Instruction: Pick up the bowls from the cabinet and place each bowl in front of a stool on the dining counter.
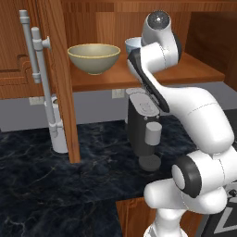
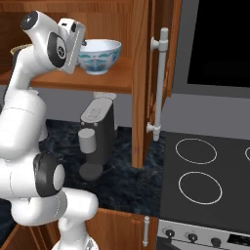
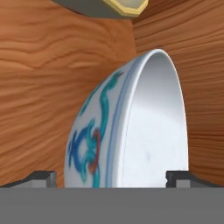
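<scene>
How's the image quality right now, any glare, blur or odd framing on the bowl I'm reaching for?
Hand view: the blue-patterned bowl is sharp but rolled sideways and cropped by the frame, soft shading inside, no glare. Right base view: evenly lit, bowl's pattern clear, the arm covers its left rim. Left base view: the olive bowl is crisp; the arm hides most of the patterned bowl.

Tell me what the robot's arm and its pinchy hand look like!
The arm is made of smooth, rounded white tubes, like fat sausages, joined by dark grey rings. One joint at the top ends in a shiny dark cap. The gripper has two small dark grey jaws with blocky square tips. No cables or writing show on it.
</scene>
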Robot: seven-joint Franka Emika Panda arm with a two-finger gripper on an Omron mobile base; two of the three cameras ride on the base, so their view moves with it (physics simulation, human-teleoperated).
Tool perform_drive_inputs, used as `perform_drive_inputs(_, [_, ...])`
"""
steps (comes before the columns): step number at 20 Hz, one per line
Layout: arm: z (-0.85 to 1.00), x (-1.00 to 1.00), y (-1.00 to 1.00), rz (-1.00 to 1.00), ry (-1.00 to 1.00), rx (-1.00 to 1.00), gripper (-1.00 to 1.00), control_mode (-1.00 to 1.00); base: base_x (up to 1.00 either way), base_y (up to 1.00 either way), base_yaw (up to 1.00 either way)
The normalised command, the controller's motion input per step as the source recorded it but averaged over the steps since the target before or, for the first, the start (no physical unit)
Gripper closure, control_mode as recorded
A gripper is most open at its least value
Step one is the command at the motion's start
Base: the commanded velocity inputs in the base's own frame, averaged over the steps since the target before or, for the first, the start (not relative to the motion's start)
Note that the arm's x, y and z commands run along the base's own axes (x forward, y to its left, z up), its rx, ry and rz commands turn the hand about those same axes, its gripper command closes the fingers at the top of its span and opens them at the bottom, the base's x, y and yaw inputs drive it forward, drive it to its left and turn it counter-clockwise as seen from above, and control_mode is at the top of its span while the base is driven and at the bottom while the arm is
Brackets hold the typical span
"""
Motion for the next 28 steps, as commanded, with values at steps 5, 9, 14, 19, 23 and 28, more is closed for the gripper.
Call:
perform_drive_inputs(5, [-0.02,0.06,0.0,0.0,0.0,0.0,-1.0,-1.0,0.0,0.0,0.0])
perform_drive_inputs(9, [-0.09,0.0,-0.06,0.0,0.01,0.0,-1.0,-1.0,0.0,0.0,0.0])
perform_drive_inputs(14, [-0.11,0.0,-0.07,0.0,0.0,0.0,-1.0,-1.0,0.0,0.0,0.0])
perform_drive_inputs(19, [-0.18,0.0,0.0,0.0,0.0,0.01,1.0,-1.0,0.0,0.0,0.0])
perform_drive_inputs(23, [-0.16,0.0,0.0,0.0,0.0,0.01,1.0,-1.0,0.0,0.0,0.0])
perform_drive_inputs(28, [-0.04,0.0,0.0,0.0,-0.01,0.0,1.0,-1.0,0.0,0.0,0.0])
